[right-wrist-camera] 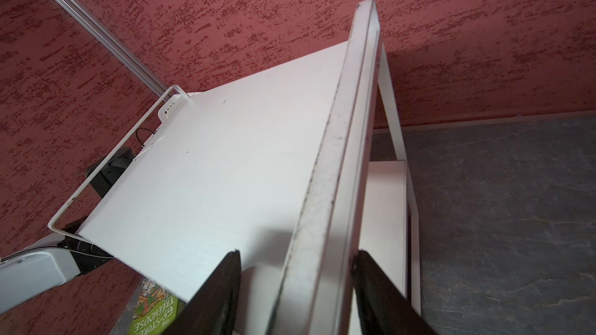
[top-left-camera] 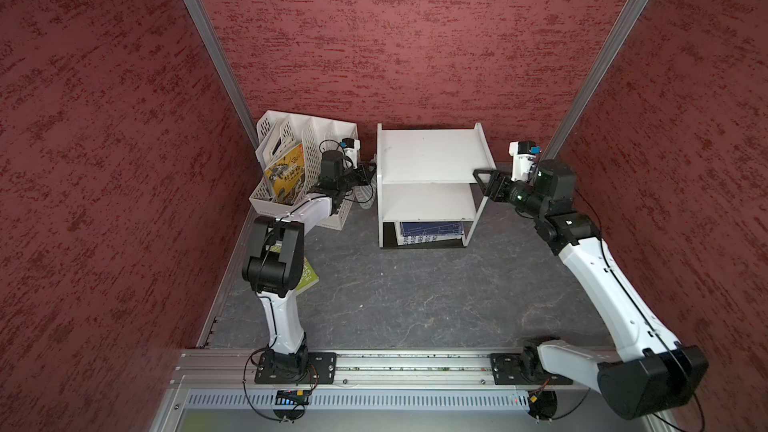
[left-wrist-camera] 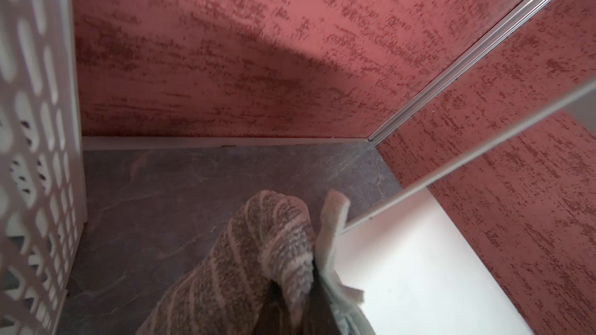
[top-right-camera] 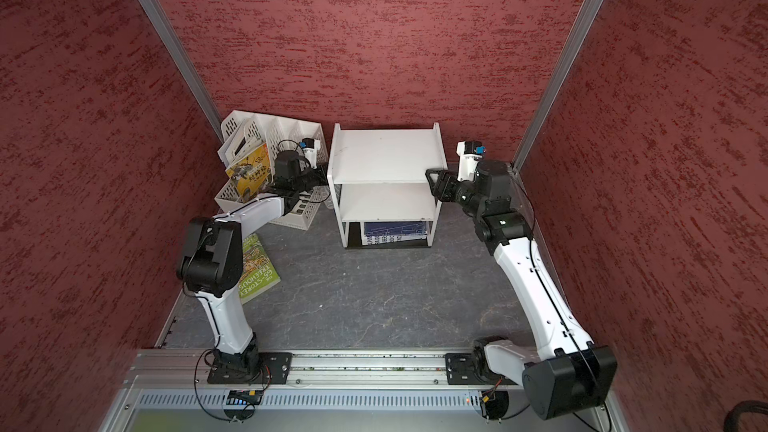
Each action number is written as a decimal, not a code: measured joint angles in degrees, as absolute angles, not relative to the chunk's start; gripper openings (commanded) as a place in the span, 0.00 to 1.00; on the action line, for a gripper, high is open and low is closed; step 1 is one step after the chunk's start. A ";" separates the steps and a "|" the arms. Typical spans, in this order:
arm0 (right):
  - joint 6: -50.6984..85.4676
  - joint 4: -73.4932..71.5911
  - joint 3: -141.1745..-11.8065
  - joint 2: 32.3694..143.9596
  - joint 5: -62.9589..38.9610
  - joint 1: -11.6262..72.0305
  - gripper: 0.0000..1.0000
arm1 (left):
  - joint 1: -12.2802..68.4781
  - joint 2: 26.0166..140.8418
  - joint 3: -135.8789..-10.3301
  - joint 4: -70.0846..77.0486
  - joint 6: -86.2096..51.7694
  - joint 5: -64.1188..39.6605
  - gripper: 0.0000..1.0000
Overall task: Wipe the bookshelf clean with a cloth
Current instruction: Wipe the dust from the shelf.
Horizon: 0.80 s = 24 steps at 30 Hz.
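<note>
Clenched on the cloth (left-wrist-camera: 258,252), left gripper (top-left-camera: 365,172) jaws at the bookshelf's (top-left-camera: 430,155) open side, boards just beyond; astride its opposite rail, right gripper (right-wrist-camera: 296,252) jaws, clamping unclear

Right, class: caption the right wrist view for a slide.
Right gripper straddles a side rail of the bookshelf, book below.

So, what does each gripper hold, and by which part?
The left gripper is shut on the cloth, at a bunched fold. The right gripper straddles the bookshelf at its side panel's top front corner; whether it clamps cannot be told.
</note>
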<state>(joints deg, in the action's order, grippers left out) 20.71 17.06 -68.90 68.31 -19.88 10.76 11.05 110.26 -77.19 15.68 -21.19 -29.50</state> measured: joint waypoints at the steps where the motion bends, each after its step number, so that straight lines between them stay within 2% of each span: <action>1: 20.71 17.06 -68.90 68.31 -19.88 10.76 0.59 | 11.05 110.26 -77.01 15.79 -21.17 -29.50 0.00; 4: 20.58 17.08 -68.90 68.31 -19.88 10.76 0.61 | 11.05 109.32 -76.42 15.81 -21.12 -29.52 0.00; 8: 19.90 17.72 -68.58 67.42 -19.64 10.92 0.71 | 10.94 103.35 -72.34 13.85 -20.91 -29.47 0.00; 12: 19.07 20.08 -66.94 63.09 -17.80 11.25 0.85 | 9.58 90.70 -65.32 11.11 -20.69 -28.67 0.00; 14: 18.83 21.23 -66.35 60.23 -16.88 11.31 0.88 | 8.19 82.94 -61.60 9.54 -20.67 -27.57 0.00; 20: 19.11 22.74 -63.61 52.58 -17.69 12.14 0.93 | 5.87 62.63 -51.75 1.37 -20.97 -24.77 0.00; 24: 20.45 21.34 -58.37 50.48 -21.91 18.57 0.94 | 8.97 48.93 -43.29 -4.86 -23.49 -25.65 0.00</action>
<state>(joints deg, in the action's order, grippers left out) 20.45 21.34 -58.37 50.48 -21.91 18.57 8.97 48.93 -43.29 -4.86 -23.49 -25.65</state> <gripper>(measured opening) 0.935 0.066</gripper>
